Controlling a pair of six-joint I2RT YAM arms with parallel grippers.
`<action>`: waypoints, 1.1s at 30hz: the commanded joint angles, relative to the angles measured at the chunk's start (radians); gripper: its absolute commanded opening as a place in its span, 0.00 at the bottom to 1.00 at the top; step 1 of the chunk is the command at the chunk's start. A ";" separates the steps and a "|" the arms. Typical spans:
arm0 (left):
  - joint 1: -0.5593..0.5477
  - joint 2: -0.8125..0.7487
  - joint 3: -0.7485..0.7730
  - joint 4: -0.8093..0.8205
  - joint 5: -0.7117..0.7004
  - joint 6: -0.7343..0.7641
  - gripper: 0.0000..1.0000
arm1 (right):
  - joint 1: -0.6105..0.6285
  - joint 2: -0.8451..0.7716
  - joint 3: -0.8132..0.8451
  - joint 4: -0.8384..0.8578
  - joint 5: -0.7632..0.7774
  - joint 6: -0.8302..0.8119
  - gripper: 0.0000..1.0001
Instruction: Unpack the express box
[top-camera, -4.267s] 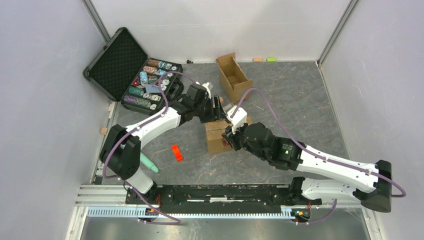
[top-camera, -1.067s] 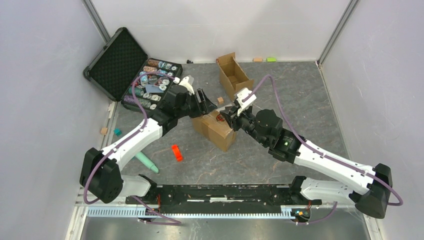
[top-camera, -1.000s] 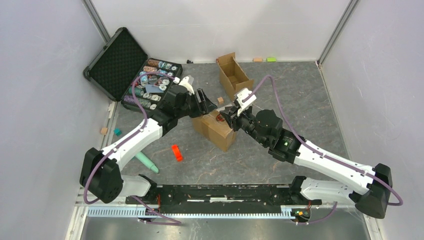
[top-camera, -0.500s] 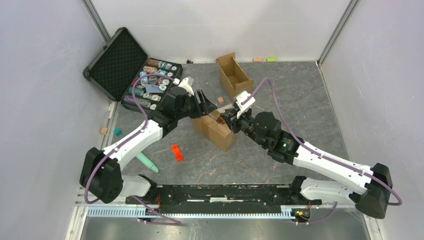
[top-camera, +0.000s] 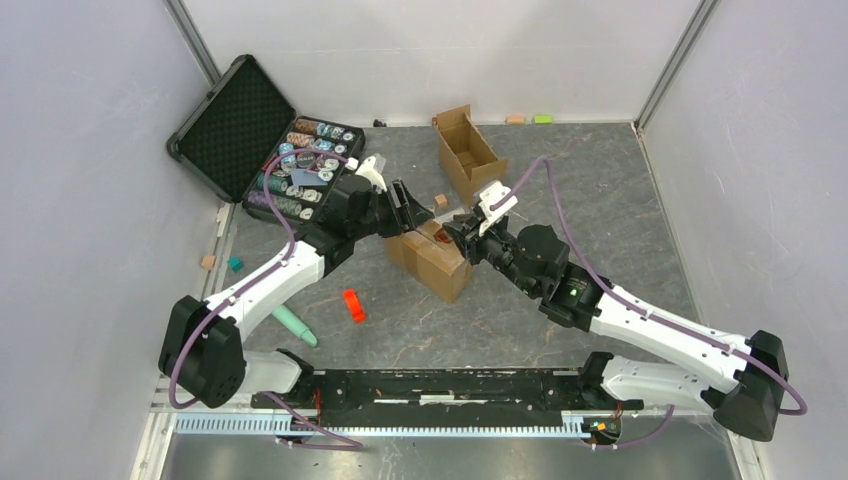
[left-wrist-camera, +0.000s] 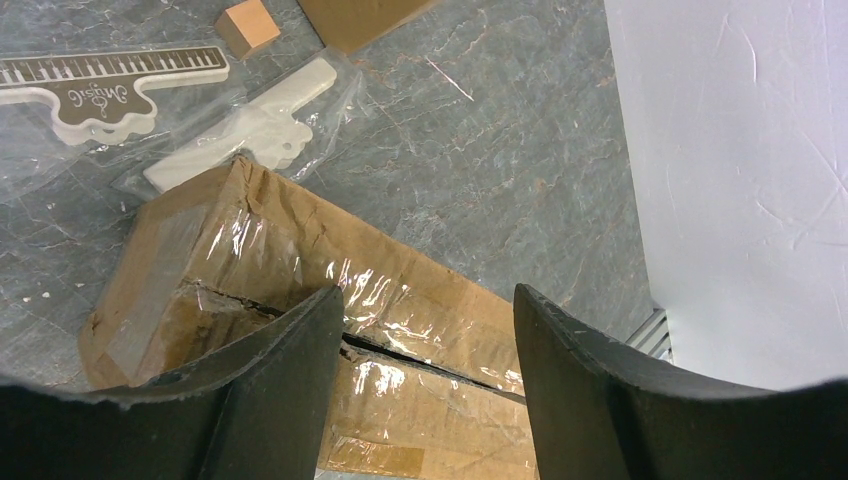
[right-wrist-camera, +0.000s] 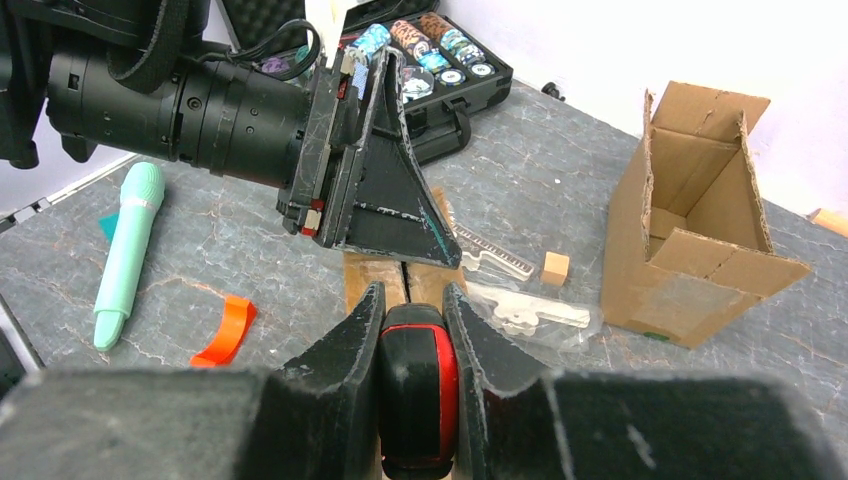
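Note:
The express box (top-camera: 432, 257) lies diagonally at the table's middle, brown cardboard with glossy tape. In the left wrist view its top (left-wrist-camera: 420, 300) shows a dark split along the taped seam. No white label shows. My left gripper (top-camera: 411, 206) is open and empty, its jaws (left-wrist-camera: 425, 292) straddling the seam just above the box's far end. My right gripper (top-camera: 448, 238) is shut on a black and red hand tool (right-wrist-camera: 414, 385) and faces the left gripper over the box (right-wrist-camera: 362, 275).
A narrow open cardboard box (top-camera: 467, 152) stands behind. An open black case of chips (top-camera: 300, 170) is at back left. A bagged white part (left-wrist-camera: 250, 125), a keyboard-print ruler (left-wrist-camera: 100, 80) and a wood cube (left-wrist-camera: 248, 25) lie beside the box. An orange piece (top-camera: 353, 305) and a mint stick (top-camera: 295, 325) lie front left.
Since the oldest frame the box has turned diagonal and both grippers have shifted to its far end. In the last second the right wrist moved slightly; the left stayed put.

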 joint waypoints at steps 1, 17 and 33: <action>0.008 0.001 -0.025 -0.046 0.006 -0.018 0.70 | -0.003 0.006 -0.002 0.049 -0.015 -0.016 0.00; 0.025 0.012 -0.048 -0.073 -0.028 -0.032 0.70 | -0.003 -0.003 0.003 -0.104 -0.030 -0.027 0.00; 0.065 0.076 -0.107 -0.105 -0.132 -0.085 0.69 | -0.007 -0.098 0.016 -0.319 -0.035 0.011 0.00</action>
